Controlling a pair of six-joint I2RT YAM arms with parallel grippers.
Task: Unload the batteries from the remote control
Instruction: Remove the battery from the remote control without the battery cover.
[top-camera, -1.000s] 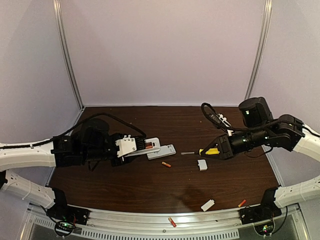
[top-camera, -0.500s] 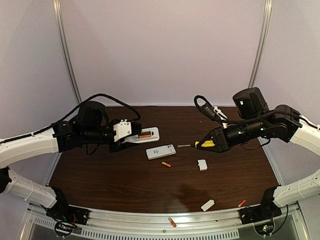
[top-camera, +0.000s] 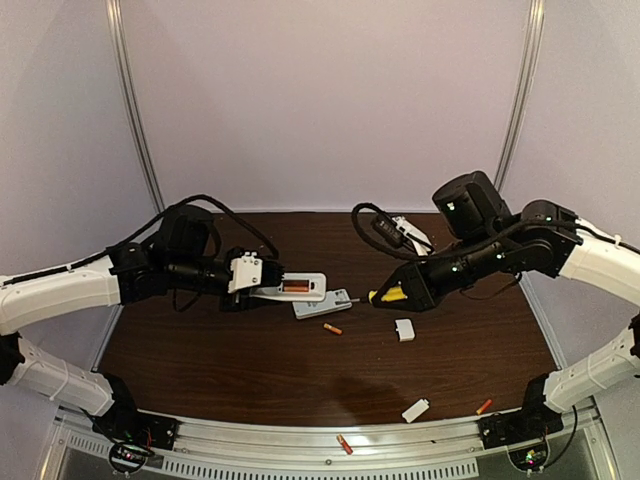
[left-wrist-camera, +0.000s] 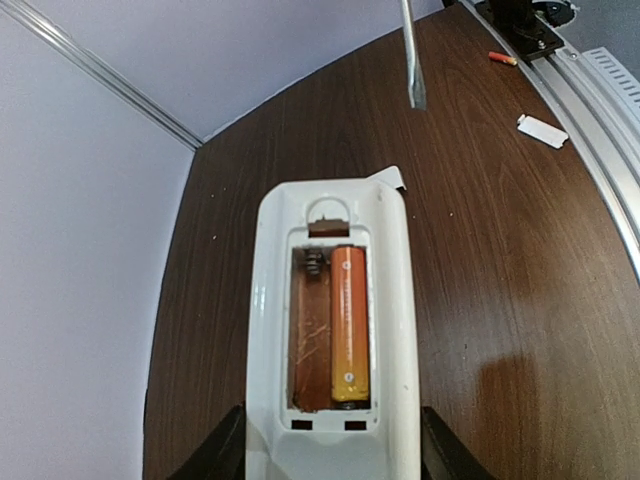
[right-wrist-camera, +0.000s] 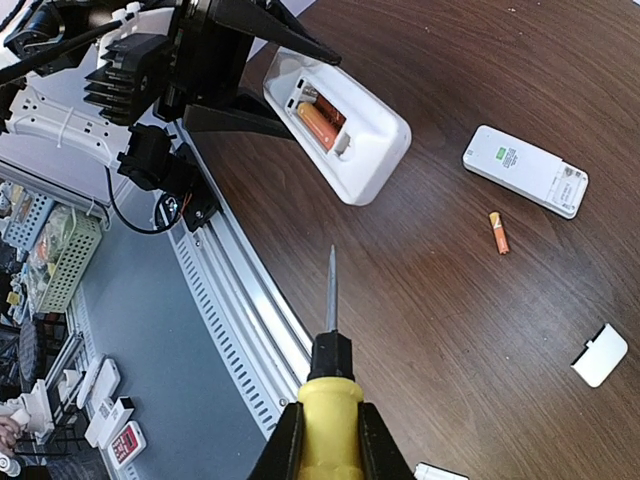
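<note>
Orange battery (left-wrist-camera: 348, 325) lies in the open bay of the remote (left-wrist-camera: 330, 250), in the right slot as my left wrist camera sees it. The slot beside it shows its spring and brown floor. My left pincer (left-wrist-camera: 330, 462), about half open, grips this remote by its two long sides, above the table (left-wrist-camera: 480, 300). My right pincer (right-wrist-camera: 328, 445) is clamped tight on the yellow handle of the screwdriver (right-wrist-camera: 331, 290). The tip points toward the held remote, near but apart. Below my pincers lie a second remote (right-wrist-camera: 525, 170), a loose battery (right-wrist-camera: 498, 233) and a white cover (right-wrist-camera: 600, 356).
</note>
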